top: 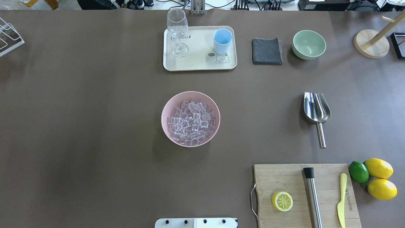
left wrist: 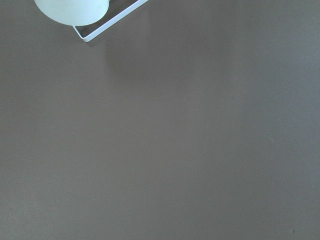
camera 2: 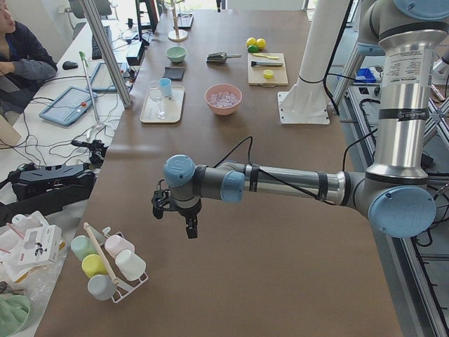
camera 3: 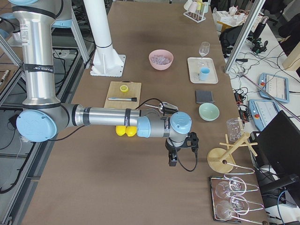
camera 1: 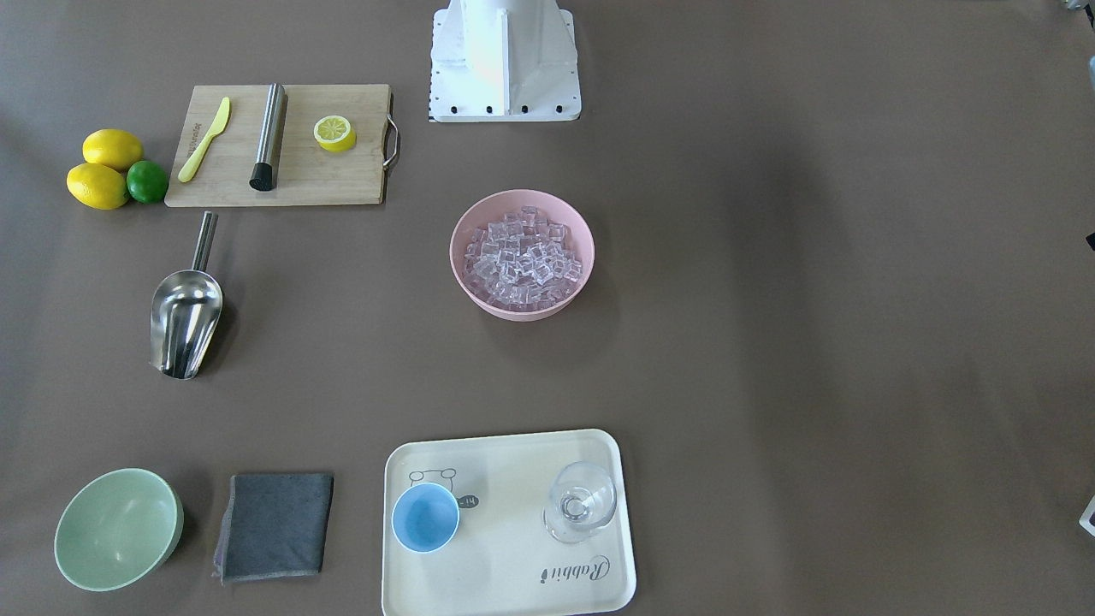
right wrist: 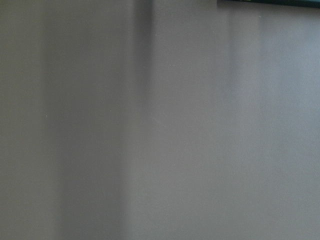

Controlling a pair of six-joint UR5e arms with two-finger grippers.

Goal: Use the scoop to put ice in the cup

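The shiny steel scoop with a deep rounded trough and a short rod handle (top: 316,109) lies trough-up on the brown tabletop (top: 95,133), on the robot's right side, between the pale green bowl (top: 308,44) and the wooden cutting board (top: 284,180), its handle pointing back toward the robot; nothing touches it. The small clear ice cubes (top: 190,122) are heaped in the round pink bowl (top: 163,115) at mid-table; the small light-blue cup (top: 222,40) stands upright and looks empty on the cream tray (top: 202,65), beside a clear wine glass (top: 177,30).

The left arm (camera 2: 280,184) and the right arm (camera 3: 103,117) hang over bare tabletop near opposite ends, well apart from all of this; whether their jaws are apart or together cannot be told, as only the side views show them.

The scoop should be rigid and light but slick; the rod handle is probably the place to take hold, close to the trough to limit rolling. The cubes look hard and likely to slide; the cup's narrow mouth calls for a slow tilt.
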